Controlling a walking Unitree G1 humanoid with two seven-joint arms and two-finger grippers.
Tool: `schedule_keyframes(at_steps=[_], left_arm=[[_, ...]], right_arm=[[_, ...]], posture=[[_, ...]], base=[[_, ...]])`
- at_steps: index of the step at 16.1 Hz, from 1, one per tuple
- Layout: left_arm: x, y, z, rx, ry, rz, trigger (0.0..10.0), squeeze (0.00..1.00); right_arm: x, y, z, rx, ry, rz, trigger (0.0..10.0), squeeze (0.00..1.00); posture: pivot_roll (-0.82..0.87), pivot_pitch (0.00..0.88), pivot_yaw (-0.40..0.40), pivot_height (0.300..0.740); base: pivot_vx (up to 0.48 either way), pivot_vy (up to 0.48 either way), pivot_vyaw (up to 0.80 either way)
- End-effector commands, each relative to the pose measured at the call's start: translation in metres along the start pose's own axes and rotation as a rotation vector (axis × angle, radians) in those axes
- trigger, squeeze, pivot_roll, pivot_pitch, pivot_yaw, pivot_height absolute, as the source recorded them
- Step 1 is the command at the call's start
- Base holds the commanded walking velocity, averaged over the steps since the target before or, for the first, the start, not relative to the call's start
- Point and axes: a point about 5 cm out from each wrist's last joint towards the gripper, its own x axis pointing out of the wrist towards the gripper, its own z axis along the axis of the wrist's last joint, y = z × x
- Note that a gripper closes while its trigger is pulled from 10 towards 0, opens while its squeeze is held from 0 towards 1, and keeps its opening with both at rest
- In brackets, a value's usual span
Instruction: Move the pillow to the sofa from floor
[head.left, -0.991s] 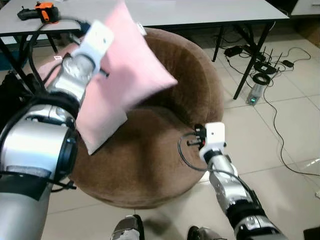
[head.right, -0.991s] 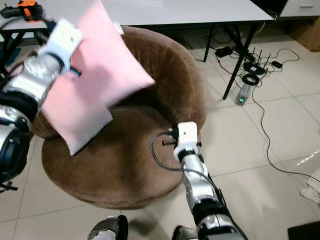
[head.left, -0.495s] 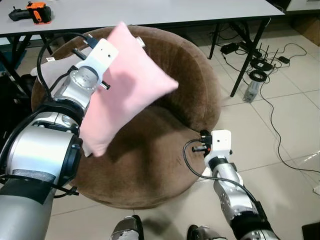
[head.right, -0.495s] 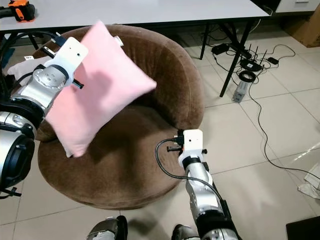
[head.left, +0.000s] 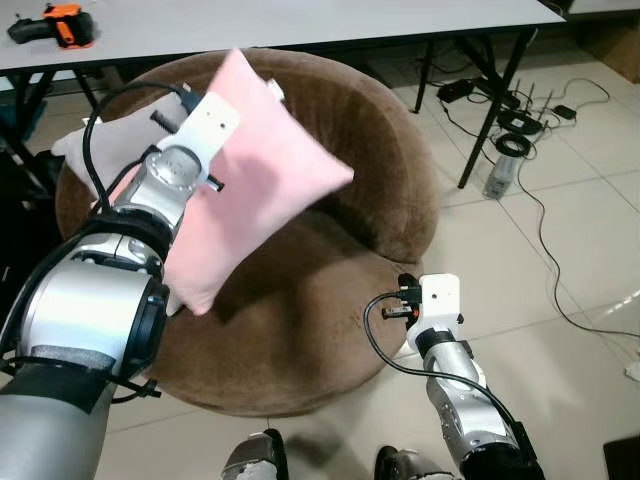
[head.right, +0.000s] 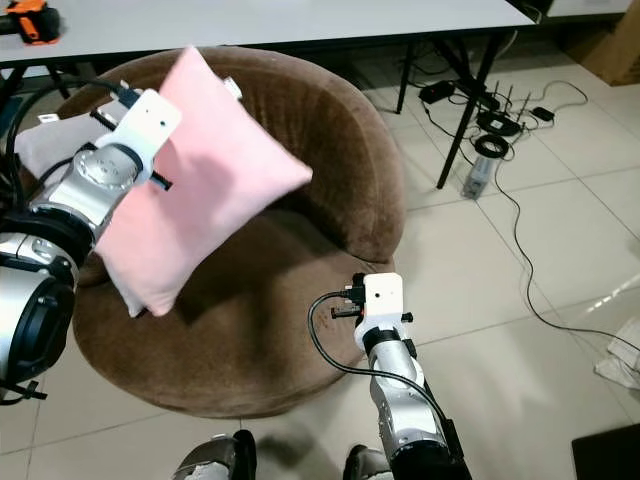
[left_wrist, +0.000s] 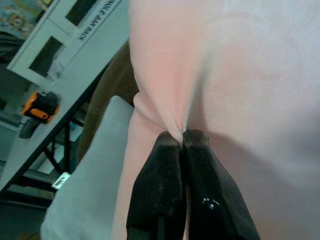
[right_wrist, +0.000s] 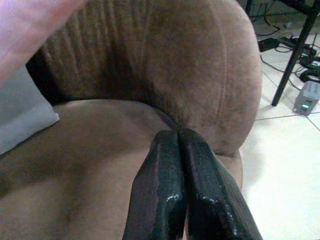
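From the head, the big soft pink pillow (head.left: 255, 195) hangs tilted in the air over the seat of the round brown sofa (head.left: 330, 320). The left wrist view shows the left gripper (left_wrist: 182, 137) pinching a puckered fold of pink cloth. The right wrist view shows the right gripper (right_wrist: 178, 135) pressed together, holding nothing, near the sofa's edge.

The floor (head.left: 560, 210) is laid with pale, glossy square tiles with thin dark joints, catching soft light. Along the far side stands a long grey-topped desk (head.left: 300, 20) on black metal legs, with an orange-and-black handheld tool (head.left: 45, 22) lying near its left end. Under its right end, black cables and power adapters (head.left: 510, 110) sprawl beside a small upright grey device (head.left: 497, 180) showing a green light.
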Motion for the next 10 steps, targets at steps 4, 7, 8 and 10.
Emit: schedule_keyframes(at_steps=[4, 7, 8, 10], left_arm=[[0.0000, 0.0010, 0.0016, -0.023, -0.010, -0.008, 0.0, 0.00], [0.0000, 0.0012, 0.0023, -0.005, -0.010, -0.011, 0.0, 0.00], [0.0001, 0.0019, 0.0037, 0.010, -0.013, -0.005, 0.0, 0.00], [0.0001, 0.0024, 0.0042, 0.018, -0.014, -0.003, 9.8, 0.00]], right_arm=[[-0.0064, 0.0024, -0.0037, 0.002, 0.027, -0.002, 10.0, 0.00], [-0.0062, 0.0038, -0.0037, 0.007, 0.036, -0.003, 10.0, 0.00], [-0.0055, 0.0042, -0.0035, 0.010, 0.039, -0.004, 10.0, 0.00], [-0.0054, 0.0046, -0.0033, 0.012, 0.042, -0.005, 10.0, 0.00]], posture=[[-0.18, 0.159, 0.078, 0.740], [-0.18, 0.158, 0.084, 0.740], [-0.18, 0.157, 0.087, 0.740], [-0.18, 0.159, 0.089, 0.740]], base=[[0.000, 0.000, 0.00], [0.000, 0.000, 0.00], [0.000, 0.000, 0.00], [0.000, 0.000, 0.00]])
